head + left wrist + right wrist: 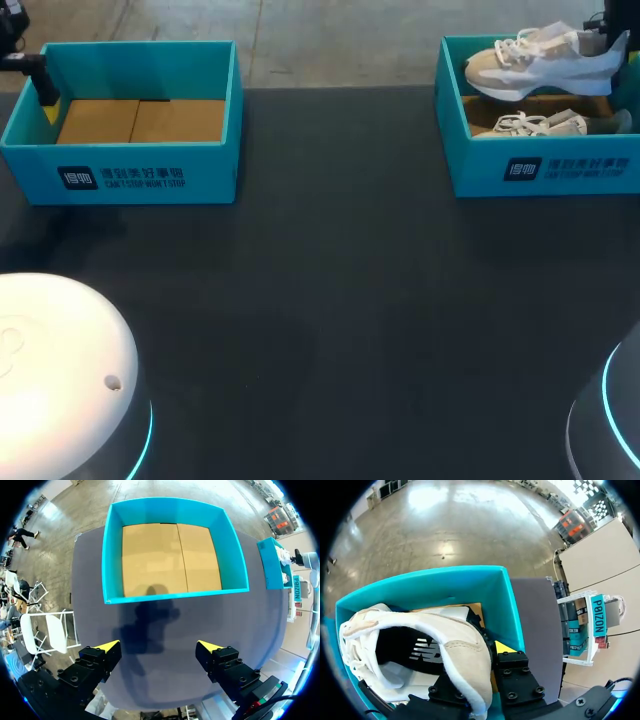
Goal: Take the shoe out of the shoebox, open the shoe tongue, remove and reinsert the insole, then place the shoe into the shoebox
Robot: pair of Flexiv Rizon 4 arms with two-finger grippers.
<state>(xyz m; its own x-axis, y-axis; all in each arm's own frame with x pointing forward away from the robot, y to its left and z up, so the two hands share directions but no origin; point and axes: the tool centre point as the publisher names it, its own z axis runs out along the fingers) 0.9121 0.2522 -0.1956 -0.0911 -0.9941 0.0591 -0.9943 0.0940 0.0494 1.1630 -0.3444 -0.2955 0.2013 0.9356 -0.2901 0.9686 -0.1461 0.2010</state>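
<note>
Right end effector [476,666]: clamped on the heel wall of the white shoe [545,60], which I hold raised over the right shoebox [540,172]. A second shoe [545,124] lies inside. Left end effector [159,647]: fingers spread apart, over the surface [340,280] just beside the left shoebox [130,172].

Inner finger of right hand [485,651] hidden inside heel of white sneaker [420,645]; only outer yellow tip shows. Head view: right shoebox [540,165] cut by right edge. Second sneaker [545,124] partly hidden behind box's near wall, beneath lifted one. Left arm [25,62] cut at far-left corner.
</note>
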